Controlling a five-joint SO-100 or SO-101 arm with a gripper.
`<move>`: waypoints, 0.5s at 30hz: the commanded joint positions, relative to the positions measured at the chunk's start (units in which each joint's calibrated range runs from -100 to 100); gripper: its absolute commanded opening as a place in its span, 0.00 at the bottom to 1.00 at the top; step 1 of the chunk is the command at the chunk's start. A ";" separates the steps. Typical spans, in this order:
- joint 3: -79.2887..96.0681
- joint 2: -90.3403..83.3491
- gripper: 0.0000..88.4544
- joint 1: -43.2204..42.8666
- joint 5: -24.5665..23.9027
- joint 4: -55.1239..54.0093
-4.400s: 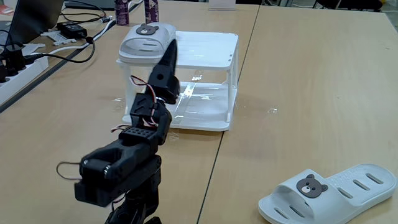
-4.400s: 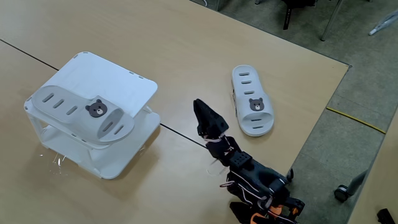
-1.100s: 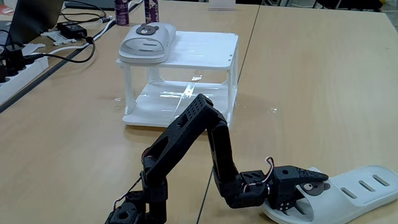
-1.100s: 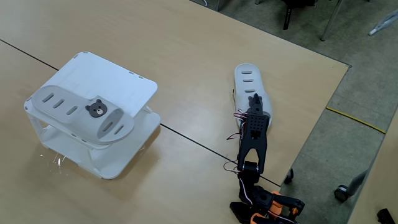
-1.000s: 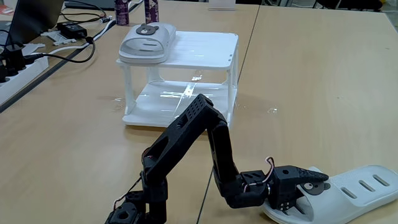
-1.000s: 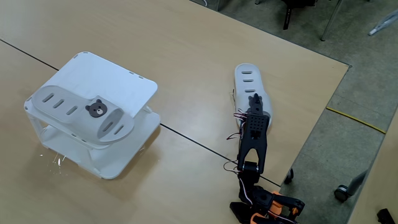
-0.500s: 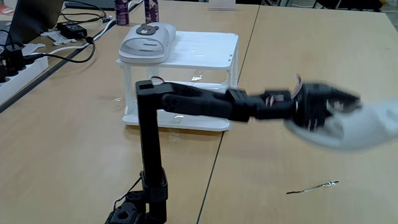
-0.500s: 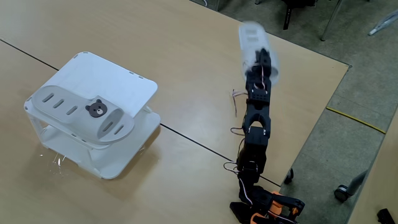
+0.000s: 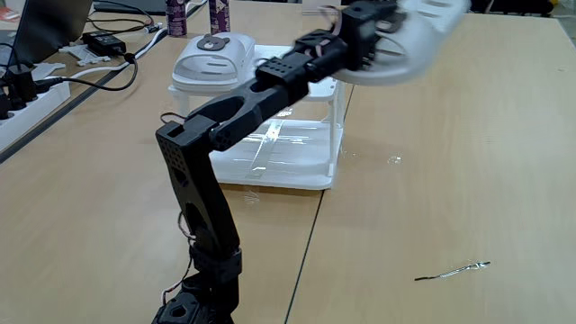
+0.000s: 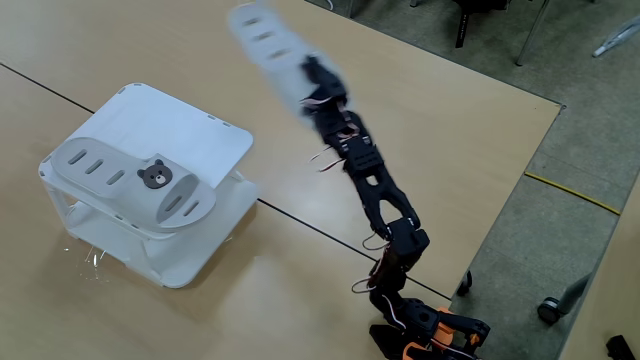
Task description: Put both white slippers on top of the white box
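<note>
One white slipper [image 9: 213, 58] with a bear-face badge lies on the left part of the white box's top [image 9: 297, 67]; from above, that slipper [image 10: 135, 178] lies along the box's [image 10: 190, 125] near edge. My gripper [image 9: 382, 34] is raised high and shut on the second white slipper [image 9: 418, 36], which is motion-blurred. In the fixed view from above, the held slipper [image 10: 262, 45] hangs in the air to the right of and beyond the box, with the gripper [image 10: 306, 80] at its near end.
Cables, a power strip [image 9: 22, 94] and bottles [image 9: 175, 13] crowd the table's far left. A thin loose wire [image 9: 452, 269] lies on the table at the lower right. The table's edge [image 10: 520, 190] and the floor are to the right of the arm's base.
The arm has swung up and toward the box, carrying the second slipper from low over the table's right side to high in the air beside the box.
</note>
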 commanded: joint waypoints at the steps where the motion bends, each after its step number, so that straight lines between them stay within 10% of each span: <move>1: -7.05 -6.98 0.01 -8.88 0.42 -0.24; 15: -4.70 -4.62 0.01 -23.60 0.42 -0.33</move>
